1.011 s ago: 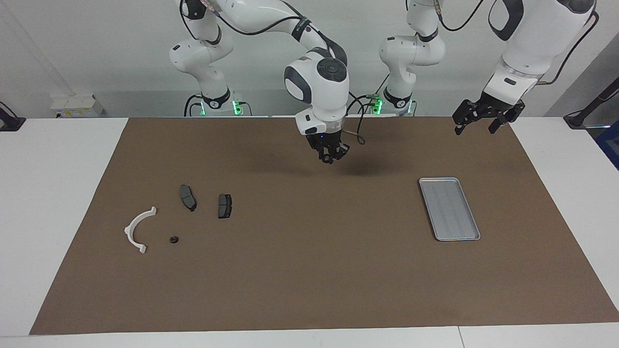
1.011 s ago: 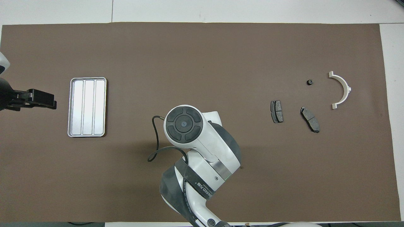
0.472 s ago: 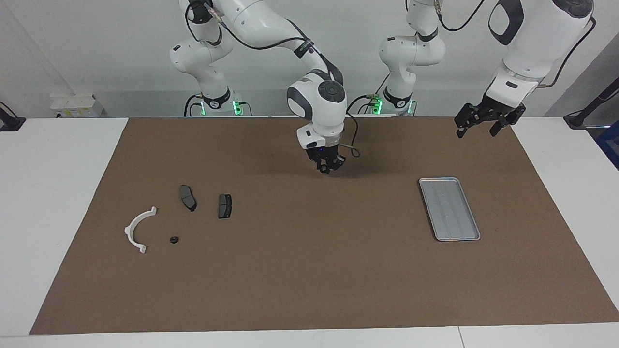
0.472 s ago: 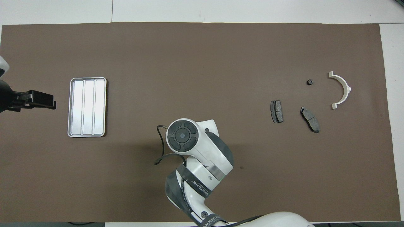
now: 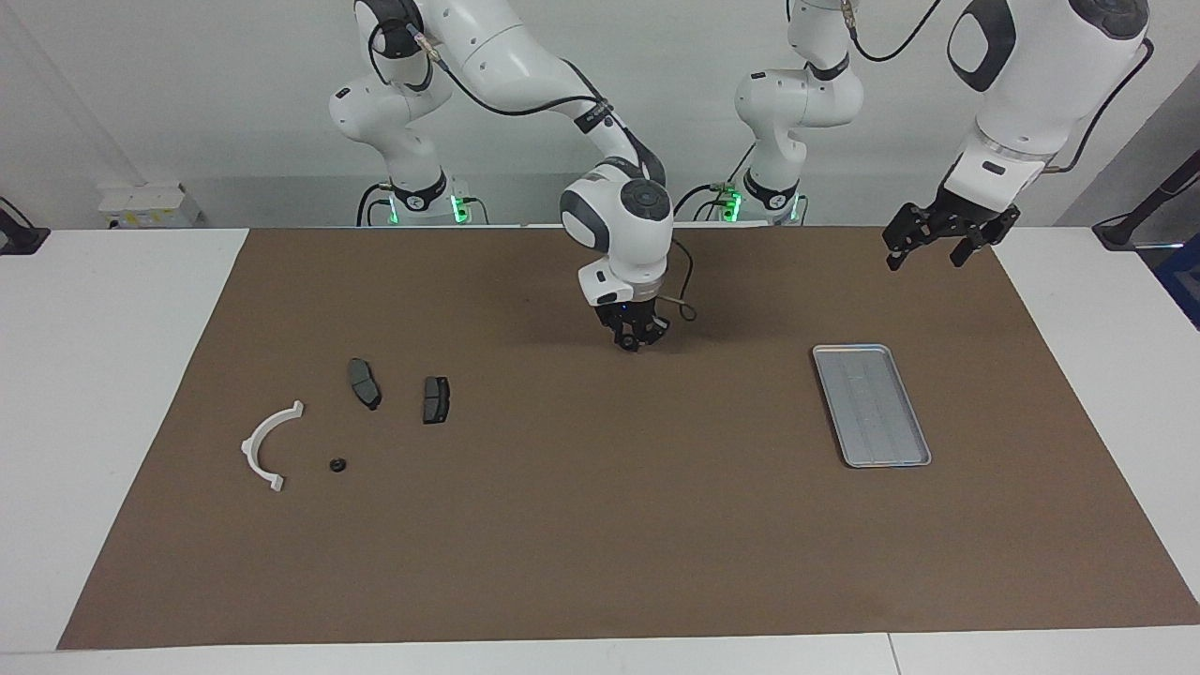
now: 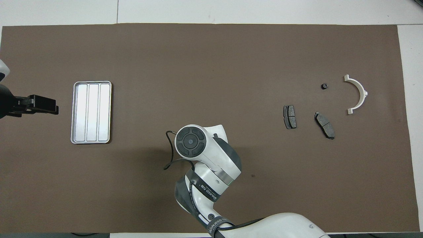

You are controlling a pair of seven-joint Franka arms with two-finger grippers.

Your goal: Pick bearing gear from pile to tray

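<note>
Since the earlier frame, my right gripper has dropped lower over the brown mat at mid-table, between the pile and the tray. Its fingers are drawn partly together around what I take to be some piece, though from this range I cannot confirm the part. From overhead, the wrist housing hides the fingertips entirely. My left gripper waits in the air over the mat's edge at the left arm's end, jaws spread wide and holding nothing. At the right arm's end lies the pile: a white curved arc, two dark brake pads set apart from each other, and one tiny black round piece just beside the arc. The tray sits flat on the mat with nothing in it.
</note>
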